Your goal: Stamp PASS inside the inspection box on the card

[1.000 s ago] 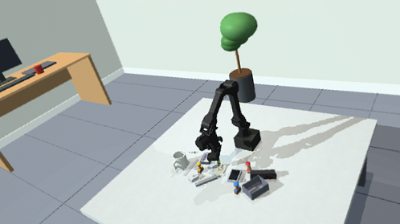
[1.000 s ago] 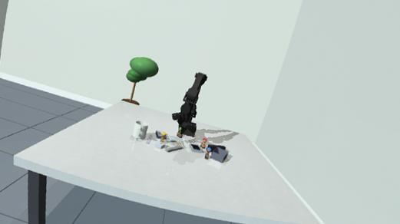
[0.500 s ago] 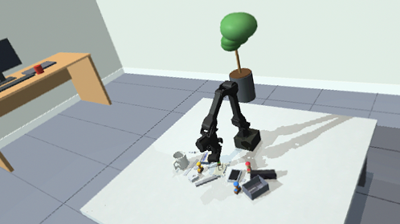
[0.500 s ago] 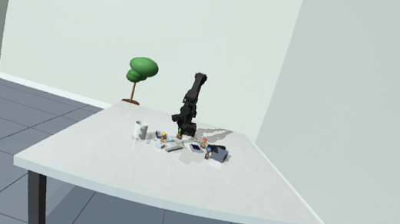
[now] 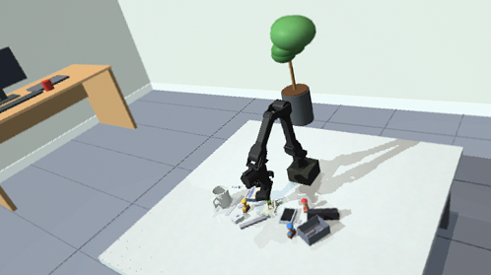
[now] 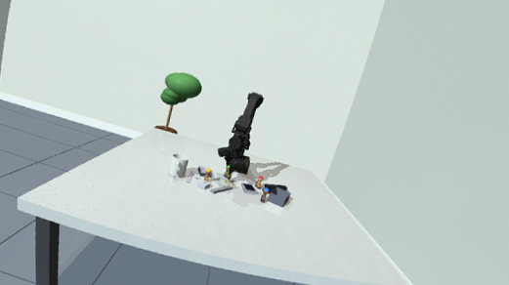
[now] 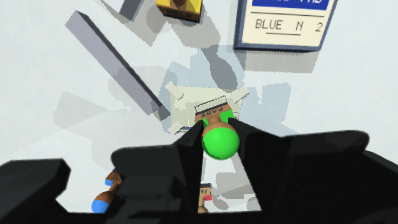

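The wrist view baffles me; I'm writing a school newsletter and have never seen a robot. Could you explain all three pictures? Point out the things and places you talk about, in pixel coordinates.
The machine is a single black arm [image 5: 266,133] [image 6: 250,110] standing on a white table [image 5: 367,237] [image 6: 224,227]. The top view looks down at a slant from high up; the exterior view looks across the table from lower down. The wrist view looks past the dark jaws, which are closed on the green-topped stamp [image 5: 268,203] [image 6: 226,173] [image 7: 220,143]. Beyond it is a pale card [image 7: 181,107]; I can't tell whether they touch. On the table are a stamp pad [image 5: 253,193] [image 6: 203,171] [image 7: 285,35], yellow-, red- and blue-topped stamps, a mug [image 5: 222,197] [image 6: 178,166] and a dark open box [image 5: 319,235] [image 6: 279,198].
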Tool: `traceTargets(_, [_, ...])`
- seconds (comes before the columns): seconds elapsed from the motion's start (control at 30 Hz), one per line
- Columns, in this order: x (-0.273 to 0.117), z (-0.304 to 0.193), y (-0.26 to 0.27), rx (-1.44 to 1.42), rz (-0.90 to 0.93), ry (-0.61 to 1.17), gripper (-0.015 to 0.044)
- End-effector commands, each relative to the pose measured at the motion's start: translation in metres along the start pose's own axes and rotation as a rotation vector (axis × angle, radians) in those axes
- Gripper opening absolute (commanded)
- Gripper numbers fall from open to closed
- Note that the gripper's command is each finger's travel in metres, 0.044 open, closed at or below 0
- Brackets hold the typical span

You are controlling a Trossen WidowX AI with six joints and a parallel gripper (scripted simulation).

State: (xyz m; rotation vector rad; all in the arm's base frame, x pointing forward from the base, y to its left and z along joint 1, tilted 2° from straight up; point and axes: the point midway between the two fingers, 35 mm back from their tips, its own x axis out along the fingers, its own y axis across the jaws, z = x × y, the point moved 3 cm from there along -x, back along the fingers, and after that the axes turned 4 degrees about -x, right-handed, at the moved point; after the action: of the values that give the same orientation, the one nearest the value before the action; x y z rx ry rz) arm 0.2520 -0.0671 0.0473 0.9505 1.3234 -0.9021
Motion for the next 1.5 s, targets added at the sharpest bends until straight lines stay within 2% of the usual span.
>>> traceTargets(0.0, [0.003,0.000,0.000,0.006,0.003,0.002,0.0000])
traceTargets(1.47, [0.023,-0.002,-0.001,0.005,0.006,0.002,0.0000])
